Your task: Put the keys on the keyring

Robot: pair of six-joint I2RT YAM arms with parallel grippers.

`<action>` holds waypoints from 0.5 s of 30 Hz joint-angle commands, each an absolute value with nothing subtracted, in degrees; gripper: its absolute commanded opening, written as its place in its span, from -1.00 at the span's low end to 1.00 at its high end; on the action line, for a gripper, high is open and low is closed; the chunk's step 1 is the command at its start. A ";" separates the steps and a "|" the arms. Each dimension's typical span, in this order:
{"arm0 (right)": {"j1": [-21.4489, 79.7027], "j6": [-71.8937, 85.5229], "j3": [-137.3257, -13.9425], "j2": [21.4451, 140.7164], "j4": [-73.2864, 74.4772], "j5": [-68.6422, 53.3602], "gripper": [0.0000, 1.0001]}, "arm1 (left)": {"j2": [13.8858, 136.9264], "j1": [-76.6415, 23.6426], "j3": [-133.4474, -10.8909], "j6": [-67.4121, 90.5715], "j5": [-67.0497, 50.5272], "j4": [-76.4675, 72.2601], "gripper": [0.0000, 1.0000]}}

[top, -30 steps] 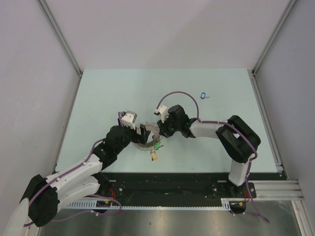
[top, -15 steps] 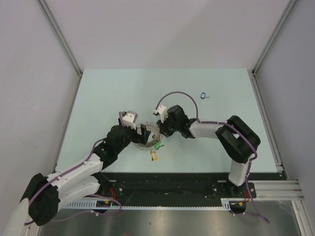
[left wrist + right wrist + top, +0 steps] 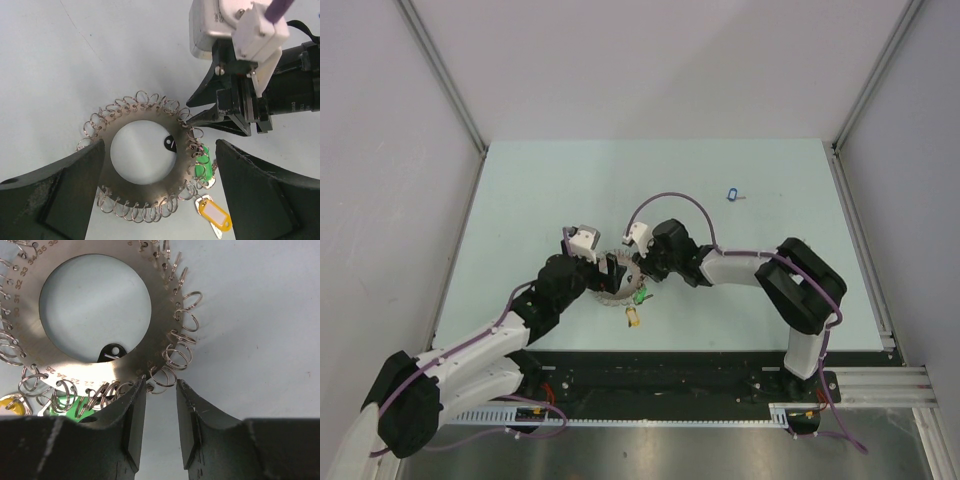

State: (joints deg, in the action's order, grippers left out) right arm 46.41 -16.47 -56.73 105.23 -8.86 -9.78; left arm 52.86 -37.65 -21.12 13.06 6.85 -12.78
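Note:
The keyring [image 3: 617, 281] is a flat silver ring fringed with small split rings and lies on the table. It also shows in the left wrist view [image 3: 145, 192] and the right wrist view [image 3: 161, 310]. My left gripper [image 3: 608, 272] is open wide above it, its fingers [image 3: 60, 185] on either side [image 3: 160, 150]. My right gripper [image 3: 639, 271] is at the ring's right edge, jaws a narrow gap apart [image 3: 161, 382], with a split ring [image 3: 161, 376] at the tips. One blue-tagged key [image 3: 732, 194] lies far back right, apart from both grippers.
A green tag [image 3: 639, 295] [image 3: 201, 167] and a yellow-tagged key [image 3: 634, 315] [image 3: 216, 219] hang from the ring's near right side. A small black tab [image 3: 111, 352] sits inside the ring's hole. Side walls flank the pale green table [image 3: 520, 190].
My right gripper has moved left and closer in onto the keyring's edge. The left arm and the blue-tagged key have barely moved.

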 commanded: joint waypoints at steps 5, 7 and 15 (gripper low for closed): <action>48.16 -22.67 -58.18 106.35 -8.70 -9.23 -0.31 | 51.24 -37.88 -22.68 12.48 7.29 -14.50 0.92; 47.99 -23.20 -58.27 106.44 -8.88 -9.40 -0.34 | 50.89 -37.88 -22.41 12.48 7.64 -14.41 0.92; 48.08 -22.33 -59.06 106.88 -8.88 -10.89 -0.50 | 49.75 -37.88 -21.71 12.48 8.26 -14.59 0.92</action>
State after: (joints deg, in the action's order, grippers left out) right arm 47.81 -22.17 -56.80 105.93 -8.34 -9.63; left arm 50.94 -37.65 -21.12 13.06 7.33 -12.80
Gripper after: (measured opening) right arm 0.271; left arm 0.960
